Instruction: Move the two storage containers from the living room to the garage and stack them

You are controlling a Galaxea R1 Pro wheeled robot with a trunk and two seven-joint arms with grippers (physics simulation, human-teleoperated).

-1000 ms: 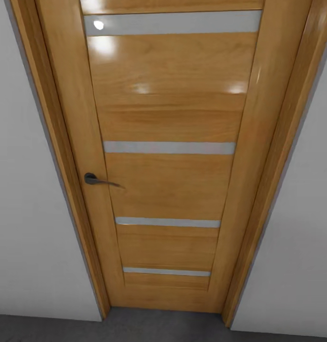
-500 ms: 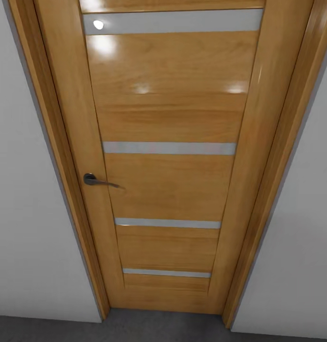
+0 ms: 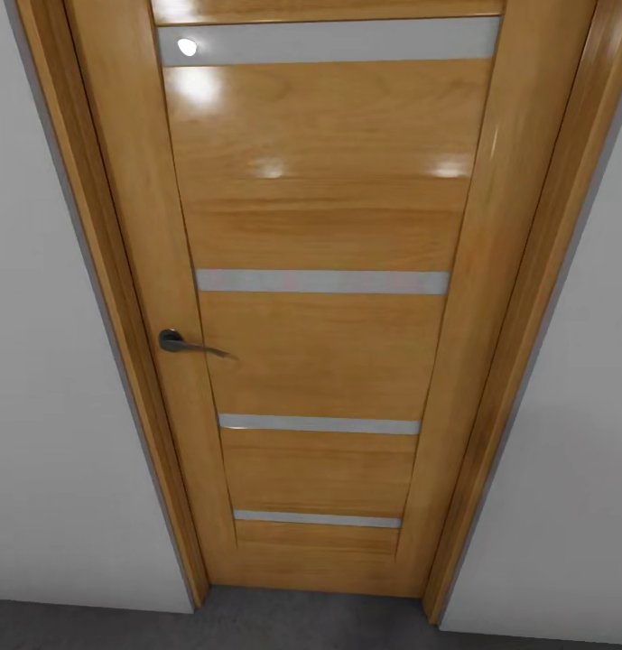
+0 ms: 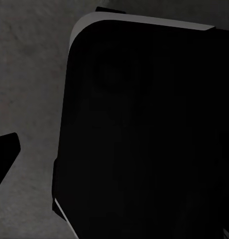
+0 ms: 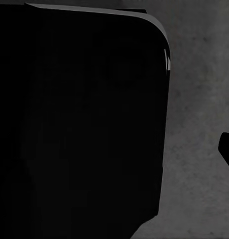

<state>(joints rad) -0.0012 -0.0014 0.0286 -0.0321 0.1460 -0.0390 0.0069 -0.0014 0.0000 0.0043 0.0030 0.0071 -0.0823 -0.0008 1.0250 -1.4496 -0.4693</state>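
The two storage containers are out of view. In the head view I face a shut wooden door [image 3: 320, 352] with grey horizontal strips and a dark lever handle [image 3: 172, 340]. A strip of dark grey concrete floor [image 3: 256, 623] runs below it. In the left wrist view a black rounded body [image 4: 144, 139] hangs over the mottled grey floor [image 4: 30, 74], with a black fingertip [image 4: 5, 154] at the picture's edge. The right wrist view has a similar black body [image 5: 79, 119] over the floor [image 5: 199, 99] and a black fingertip [image 5: 228, 149]. Nothing is held between any fingers that I can see.
White walls [image 3: 58, 406] stand on both sides of the door frame [image 3: 518, 343], the right one [image 3: 563, 469] close by. The door is close ahead and spans most of the way forward.
The head view has crept very slightly to the right compared with one second ago. The door stays shut and its handle has not turned.
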